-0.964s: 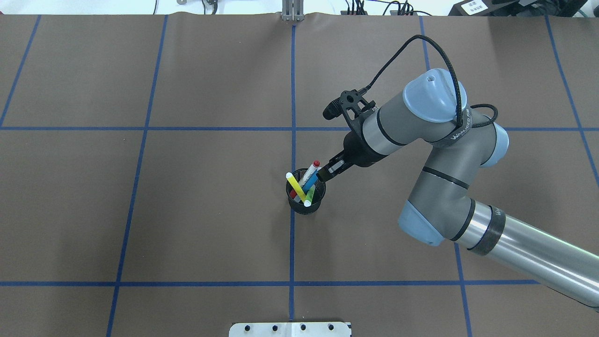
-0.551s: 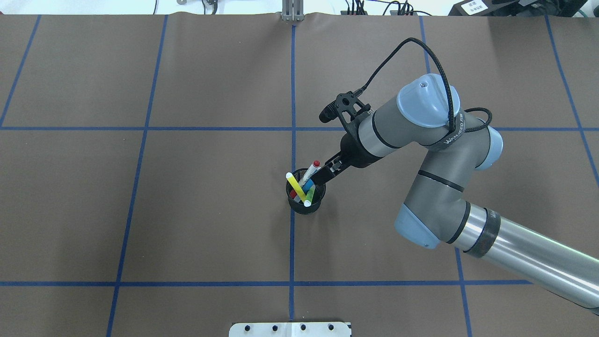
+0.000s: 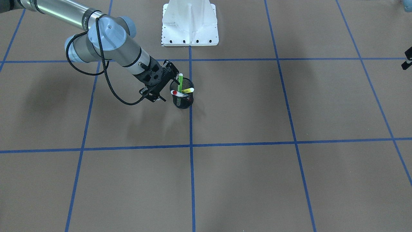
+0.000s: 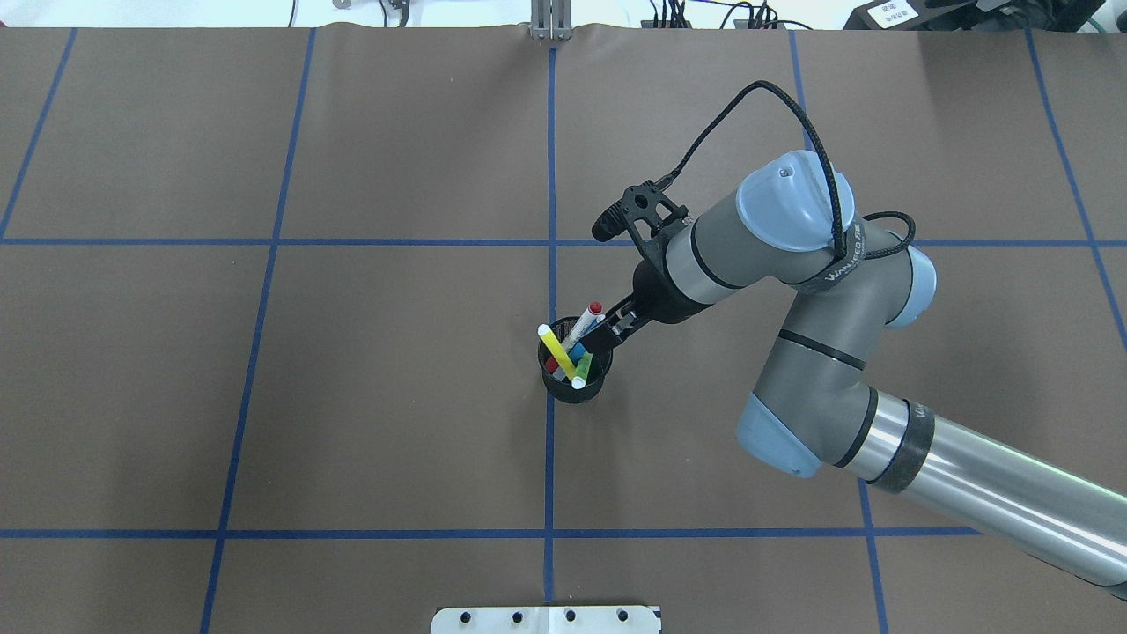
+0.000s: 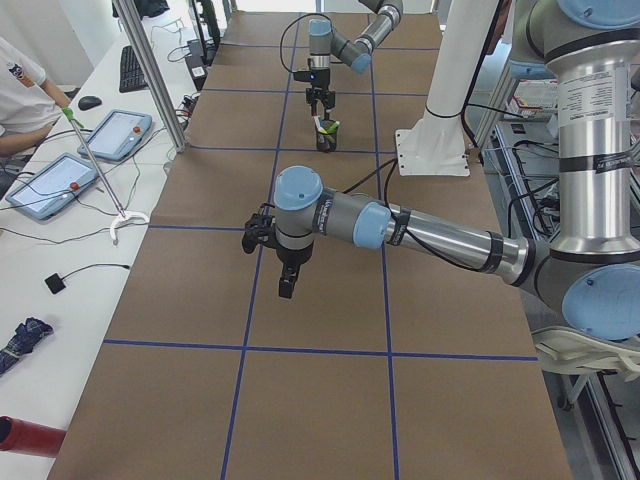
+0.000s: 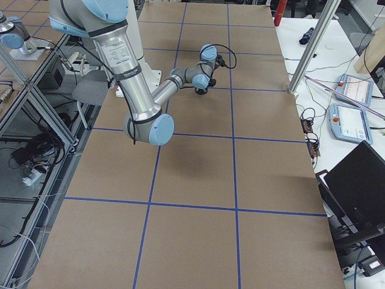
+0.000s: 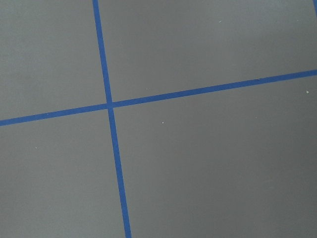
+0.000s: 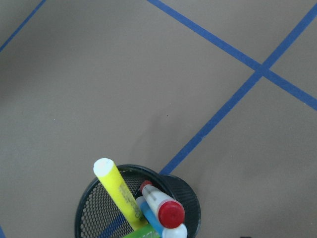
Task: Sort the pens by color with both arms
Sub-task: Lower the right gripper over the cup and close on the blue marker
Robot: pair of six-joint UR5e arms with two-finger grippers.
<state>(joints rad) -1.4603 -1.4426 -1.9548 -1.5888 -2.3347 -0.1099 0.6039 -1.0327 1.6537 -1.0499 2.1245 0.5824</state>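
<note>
Black mesh cup (image 4: 570, 394) holds all four pens (image 4: 558, 350), so I'm on the first pick: my right gripper (image 4: 606, 331) is at its rim by the blue pen (image 4: 579, 354), and it is spread wide; next comes a straight lift.

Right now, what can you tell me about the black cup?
The black cup is a round holder of wire mesh, open on top. It stands upright on the brown table, over a blue tape line. Inside lean a yellow pen, a blue pen, a green pen and a red-capped pen. The right hand is close to its rim.
</note>
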